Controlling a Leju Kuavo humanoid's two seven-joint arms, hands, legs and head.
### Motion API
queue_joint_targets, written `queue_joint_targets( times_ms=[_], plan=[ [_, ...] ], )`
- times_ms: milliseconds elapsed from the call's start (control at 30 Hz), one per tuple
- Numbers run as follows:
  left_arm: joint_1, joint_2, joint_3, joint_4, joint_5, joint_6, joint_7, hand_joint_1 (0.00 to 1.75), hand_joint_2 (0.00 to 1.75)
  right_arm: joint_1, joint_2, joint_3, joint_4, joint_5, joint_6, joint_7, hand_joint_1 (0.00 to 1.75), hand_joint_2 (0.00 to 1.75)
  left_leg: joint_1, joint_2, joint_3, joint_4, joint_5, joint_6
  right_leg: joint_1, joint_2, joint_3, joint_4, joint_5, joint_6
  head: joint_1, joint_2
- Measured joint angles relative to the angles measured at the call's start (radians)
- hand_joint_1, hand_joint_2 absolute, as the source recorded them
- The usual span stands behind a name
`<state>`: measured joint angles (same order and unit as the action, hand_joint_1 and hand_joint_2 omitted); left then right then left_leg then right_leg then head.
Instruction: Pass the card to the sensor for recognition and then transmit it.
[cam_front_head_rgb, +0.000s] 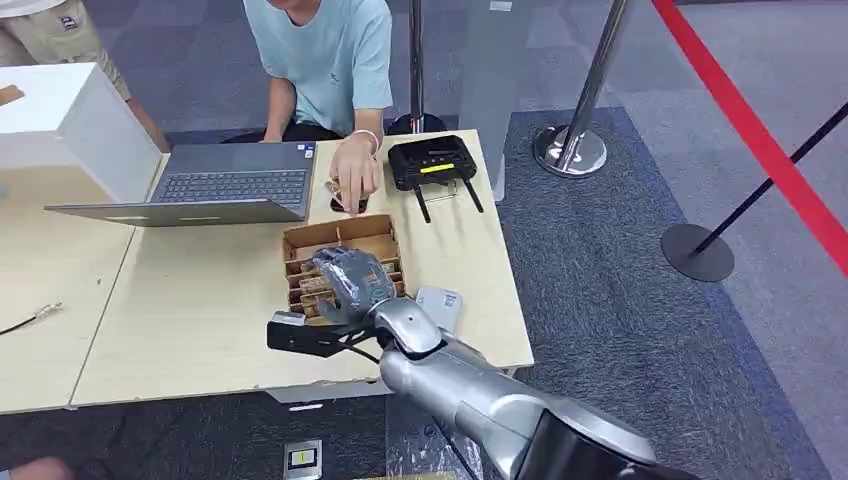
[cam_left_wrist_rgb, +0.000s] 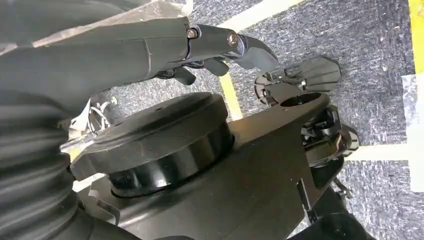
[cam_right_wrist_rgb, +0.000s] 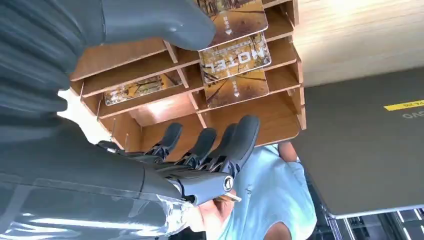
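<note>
**Right hand over the card rack**

The right hand (cam_front_head_rgb: 350, 280) hovers over the wooden rack (cam_front_head_rgb: 343, 240) near the table's (cam_front_head_rgb: 200, 310) right edge, fingers (cam_right_wrist_rgb: 235, 140) spread apart and holding nothing. The cards (cam_right_wrist_rgb: 235, 57) stand in the rack's slots, one just beside the thumb. A person's hand (cam_front_head_rgb: 352, 180) rests on the table beyond the rack, between a laptop (cam_front_head_rgb: 215, 185) and a black device with antennas (cam_front_head_rgb: 432, 165). The left hand (cam_left_wrist_rgb: 225, 47) hangs with fingers extended, empty.

A silver, rounded metal right arm (cam_front_head_rgb: 470, 390) with a dark elbow cover ends in a right hand (cam_front_head_rgb: 350, 278) with dark grey fingers (cam_right_wrist_rgb: 240, 137) and visible silver screws.
</note>
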<state>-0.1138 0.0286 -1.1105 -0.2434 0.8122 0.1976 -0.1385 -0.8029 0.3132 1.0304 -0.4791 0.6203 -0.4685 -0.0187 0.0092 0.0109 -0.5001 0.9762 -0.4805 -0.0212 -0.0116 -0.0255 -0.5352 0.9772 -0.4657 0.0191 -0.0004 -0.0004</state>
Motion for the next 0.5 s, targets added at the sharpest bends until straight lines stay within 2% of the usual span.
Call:
queue_joint_targets(
  times_ms=[167,267,300,500],
  plan=[
    [0.0,0.0,0.0,0.0,0.001,0.002,-0.001,0.0,1.75,0.005,0.0,0.0,0.0,-0.001,0.0,-0.001,0.79,1.75,0.0,0.0,0.0,0.0,0.0,0.0,0.0,0.0,0.0,0.0,0.0,0.0,0.0,0.0],
    [0.0,0.0,0.0,0.0,0.002,0.002,-0.001,0.0,1.75,0.01,0.0,0.0,0.0,-0.002,-0.002,-0.005,0.73,1.75,0.0,0.0,0.0,0.0,0.0,0.0,0.0,0.0,0.0,0.0,0.0,0.0,0.0,0.0],
    [0.0,0.0,0.0,0.0,0.003,0.002,-0.001,0.0,1.75,0.011,0.0,0.0,0.0,-0.001,-0.003,-0.006,0.65,1.75,0.0,0.0,0.0,0.0,0.0,0.0,0.0,0.0,0.0,0.0,0.0,0.0,0.0,0.0],
    [0.0,0.0,0.0,0.0,0.008,0.002,-0.002,0.0,1.75,0.02,0.002,0.001,-0.001,0.004,-0.004,-0.006,0.61,1.75,0.0,0.0,0.0,0.0,0.0,0.0,0.0,0.0,0.0,0.0,0.0,0.0,0.0,0.0]
  ],
)
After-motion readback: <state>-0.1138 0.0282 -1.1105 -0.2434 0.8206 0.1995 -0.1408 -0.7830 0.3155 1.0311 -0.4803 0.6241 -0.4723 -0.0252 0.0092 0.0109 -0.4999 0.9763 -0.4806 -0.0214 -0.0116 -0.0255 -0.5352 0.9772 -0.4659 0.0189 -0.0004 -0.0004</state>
